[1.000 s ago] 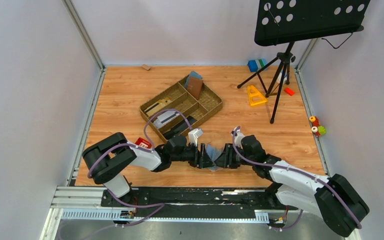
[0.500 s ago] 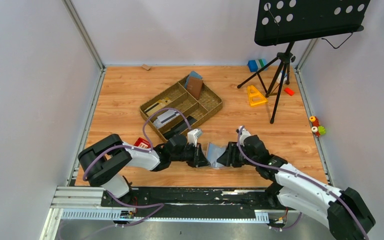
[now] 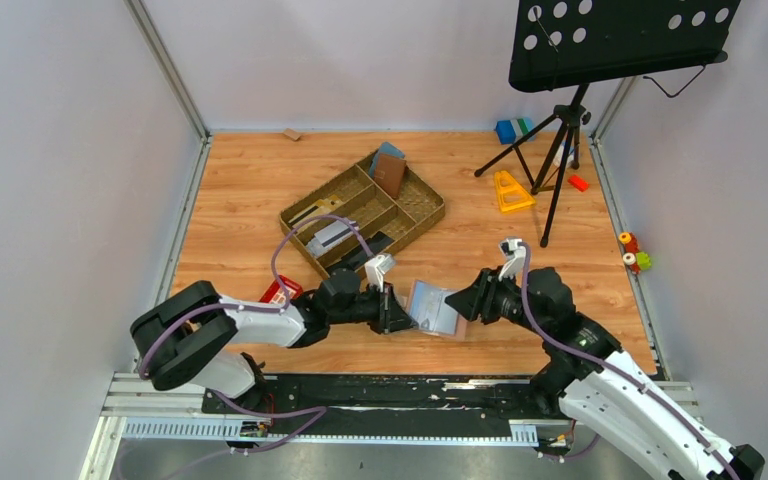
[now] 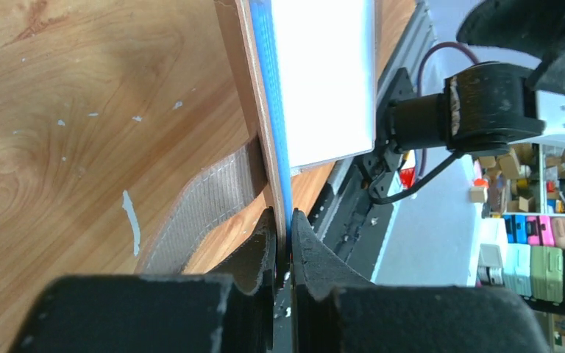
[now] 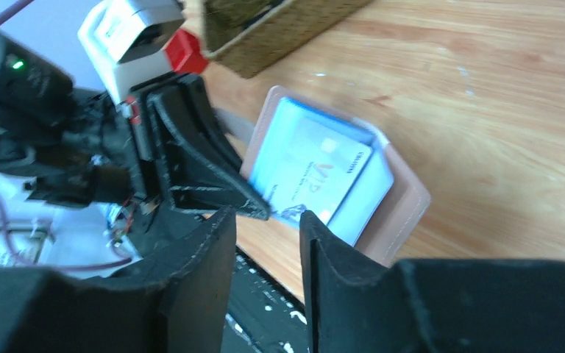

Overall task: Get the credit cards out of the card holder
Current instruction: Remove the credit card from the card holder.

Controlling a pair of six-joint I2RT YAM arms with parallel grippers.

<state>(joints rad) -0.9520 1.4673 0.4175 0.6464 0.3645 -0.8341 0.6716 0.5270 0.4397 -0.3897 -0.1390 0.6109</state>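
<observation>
The card holder (image 3: 436, 308) is held opened above the wood near the front edge, tan outside and blue-grey inside. My left gripper (image 3: 401, 314) is shut on its left edge; in the left wrist view the jaws (image 4: 285, 220) pinch the tan and blue layers of the card holder (image 4: 254, 88), with its tab (image 4: 199, 213) sticking out above the table. The right wrist view shows a pale blue credit card (image 5: 315, 175) marked VIP tucked in the card holder (image 5: 404, 200). My right gripper (image 3: 456, 302) hovers just right of it, open, with nothing between its fingers (image 5: 268, 220).
A woven compartment tray (image 3: 438, 212) with cards and two wallets (image 3: 390, 170) stands behind. A red block (image 3: 280, 292) lies by the left arm. A music stand (image 3: 560, 130), a yellow triangle (image 3: 510, 190), blue blocks (image 3: 510, 130) and small toys (image 3: 632, 252) sit at the right.
My left gripper has closed on the holder's edge. The right arm has drawn back to the right, off the holder. The holder is now held up open, its inside showing.
</observation>
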